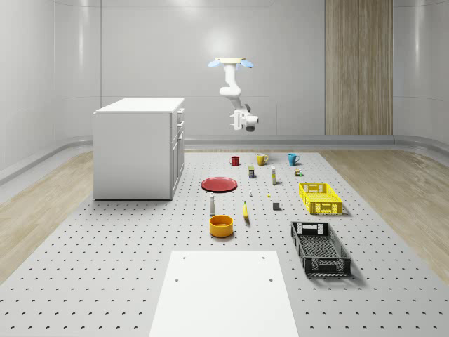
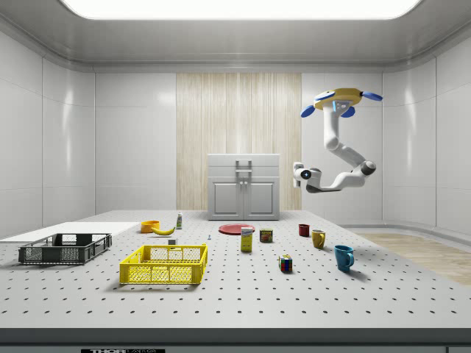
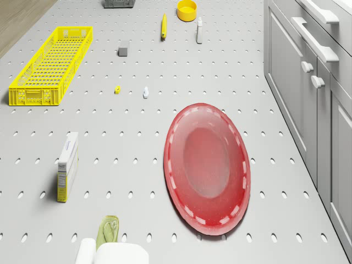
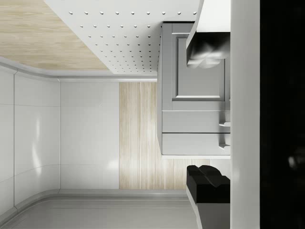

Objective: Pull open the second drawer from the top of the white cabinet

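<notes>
The quadrotor drone (image 1: 229, 63) hovered high above the far end of the perforated bench (image 1: 105, 281), its arm folded down and the gripper (image 1: 250, 126) held in mid-air level with the top of the white cabinet (image 1: 137, 151), well apart from it and turned toward its front. In the wrist view the two fingers (image 4: 207, 180) stood apart with nothing between them, the cabinet's drawer fronts framed in the gap. The cabinet stood on the bench toward the far corner at the whole-scene view's left, its front facing the row of small goods: a red plate (image 3: 208, 168) lay just before the doors, with a red mug (image 1: 234, 161), a yellow mug (image 1: 261, 159) and a blue mug (image 1: 292, 159) further out. The second drawer (image 4: 193, 121) sat shut beneath the top one, carrying a stiff bar handle (image 3: 314, 38) standing proud of the panel; that bar looked the natural place to grip, squarely across its middle, and a rigid drawer on runners would likely want a straight, level pull. The air between gripper and cabinet was unobstructed, and the low plate left room for the drawer to slide out above it.
</notes>
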Tool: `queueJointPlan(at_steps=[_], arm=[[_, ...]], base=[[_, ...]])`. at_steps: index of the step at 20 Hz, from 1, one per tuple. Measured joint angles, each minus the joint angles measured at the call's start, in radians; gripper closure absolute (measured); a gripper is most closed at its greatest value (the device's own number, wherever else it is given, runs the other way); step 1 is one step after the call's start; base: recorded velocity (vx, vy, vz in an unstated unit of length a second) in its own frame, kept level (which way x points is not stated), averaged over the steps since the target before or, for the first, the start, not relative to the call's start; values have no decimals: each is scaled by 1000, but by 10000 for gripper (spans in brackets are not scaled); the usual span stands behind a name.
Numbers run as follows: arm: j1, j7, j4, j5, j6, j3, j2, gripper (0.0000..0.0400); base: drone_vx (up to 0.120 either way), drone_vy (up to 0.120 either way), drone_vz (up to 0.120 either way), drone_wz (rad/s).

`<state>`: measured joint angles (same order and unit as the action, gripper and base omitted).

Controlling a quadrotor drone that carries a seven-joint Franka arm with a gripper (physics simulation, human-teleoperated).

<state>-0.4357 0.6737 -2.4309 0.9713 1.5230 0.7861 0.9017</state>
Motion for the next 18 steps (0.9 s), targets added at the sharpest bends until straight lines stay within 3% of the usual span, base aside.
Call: queueJointPlan(at_steps=[18], arm=[[-88,46,-10,-56,77,38,77,100]], base=[[120,-120,0,0]])
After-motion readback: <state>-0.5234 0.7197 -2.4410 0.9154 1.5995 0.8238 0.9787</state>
